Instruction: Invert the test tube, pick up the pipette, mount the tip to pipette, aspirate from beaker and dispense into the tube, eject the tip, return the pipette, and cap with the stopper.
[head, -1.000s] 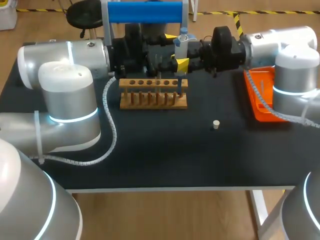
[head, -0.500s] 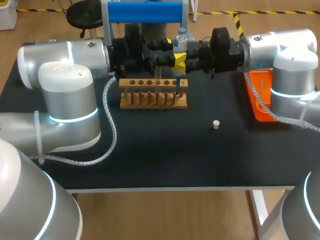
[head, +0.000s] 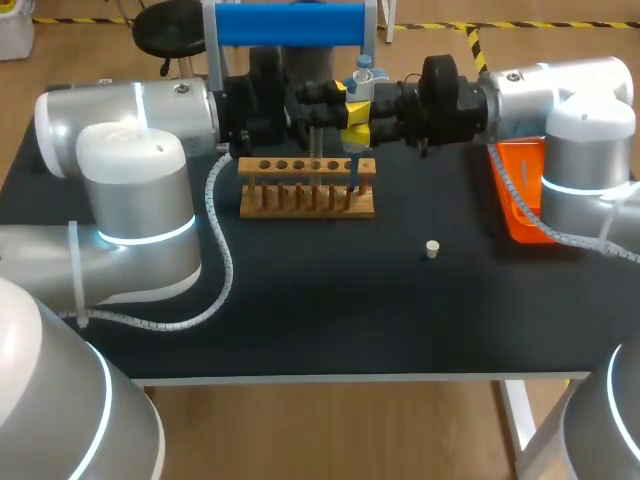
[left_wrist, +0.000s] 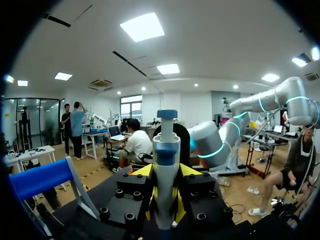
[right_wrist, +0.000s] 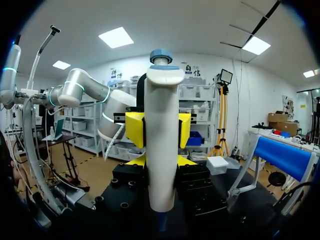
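Holding pipette (right_wrist: 161, 100) clamped firm in right gripper (right_wrist: 157, 134). Keep barrel plumb, hold still while left gripper takes it over, then release, avoid side-loading.

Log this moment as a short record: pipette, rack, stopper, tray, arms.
pipette: upright, held by the right arm, jaws shut on it
pipette position: lower end over the right end of the rack
stopper: loose on the table, apart from the rack
tray: orange, beside the right arm
left arm: close to the pipette, opposite the right arm
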